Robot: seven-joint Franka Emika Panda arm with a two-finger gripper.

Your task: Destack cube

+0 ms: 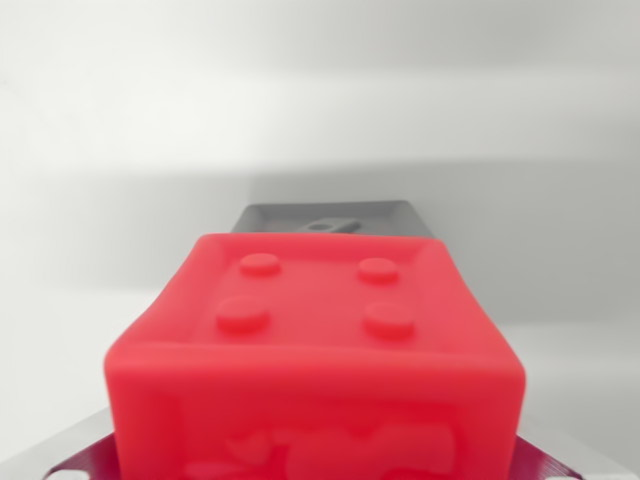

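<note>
Close before wrist camera: red cube [315, 350] fills view, four studs up; finger state indiscernible.

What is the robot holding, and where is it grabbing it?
The soft-looking red cube with four round studs on top sits between grey gripper fingers, one at its left side and one at its right. They seem to clamp opposite faces, though contact is hidden.

Only one view is given, taken from the wrist. It is aimed along the gripper [318, 455], very close to a red cube [315, 350], which fills the lower middle of the frame. A blurred pale surface [320, 100] is seen beyond it.
</note>
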